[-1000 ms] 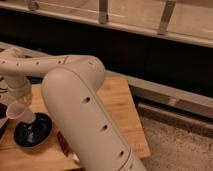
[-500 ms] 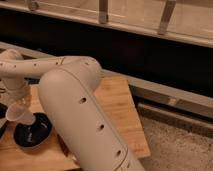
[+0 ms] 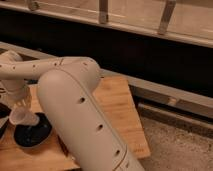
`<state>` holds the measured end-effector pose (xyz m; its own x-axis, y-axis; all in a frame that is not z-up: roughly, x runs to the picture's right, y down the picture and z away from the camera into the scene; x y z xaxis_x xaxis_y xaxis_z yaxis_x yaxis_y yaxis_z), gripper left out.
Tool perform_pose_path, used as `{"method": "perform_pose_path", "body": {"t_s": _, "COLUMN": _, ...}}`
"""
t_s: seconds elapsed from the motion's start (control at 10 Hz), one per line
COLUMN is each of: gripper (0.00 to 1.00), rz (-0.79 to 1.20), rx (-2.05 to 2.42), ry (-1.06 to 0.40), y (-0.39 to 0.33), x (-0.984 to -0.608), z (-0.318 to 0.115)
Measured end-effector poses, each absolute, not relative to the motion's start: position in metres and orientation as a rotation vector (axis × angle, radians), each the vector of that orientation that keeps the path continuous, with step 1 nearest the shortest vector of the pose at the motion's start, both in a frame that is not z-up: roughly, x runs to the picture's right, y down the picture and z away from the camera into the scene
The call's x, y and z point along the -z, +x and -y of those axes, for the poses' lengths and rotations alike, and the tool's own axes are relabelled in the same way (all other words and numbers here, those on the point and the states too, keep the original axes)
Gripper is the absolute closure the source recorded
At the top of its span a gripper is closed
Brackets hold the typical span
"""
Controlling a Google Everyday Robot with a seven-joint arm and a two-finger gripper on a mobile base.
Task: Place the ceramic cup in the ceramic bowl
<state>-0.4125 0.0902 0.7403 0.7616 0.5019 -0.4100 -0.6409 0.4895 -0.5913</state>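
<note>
The ceramic cup (image 3: 22, 119), small and white, is tilted at my opening gripper (image 3: 19, 107) at the left of the camera view. It is just above the left part of the ceramic bowl (image 3: 36, 135). The bowl is dark and round and sits on the wooden table (image 3: 117, 107). My gripper is letting go of the cup, and its fingers are mostly hidden behind the wrist and the cup. My big white arm (image 3: 75, 105) fills the middle of the view and hides the table in front of the bowl.
Another dark object (image 3: 2, 114) is cut off at the left edge beside the bowl. A small dark thing (image 3: 62, 145) lies under my arm. A dark wall with a railing runs behind the table. Speckled floor (image 3: 175, 145) lies to the right.
The gripper with the cup has shifted slightly right and down, closer over the bowl. The bowl has not moved.
</note>
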Motion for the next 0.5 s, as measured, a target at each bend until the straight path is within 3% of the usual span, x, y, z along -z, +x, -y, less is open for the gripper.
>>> {"method": "perform_pose_path", "body": {"t_s": 0.2, "gripper": 0.22, "rz": -0.197, "rx": -0.699, "ry": -0.796, "y": -0.4109, "x": -0.742, "z": -0.0917}}
{"method": "perform_pose_path", "body": {"t_s": 0.5, "gripper": 0.22, "rz": -0.198, "rx": -0.692, "ry": -0.792, "y": -0.4124, "x": -0.7419, "z": -0.0964}}
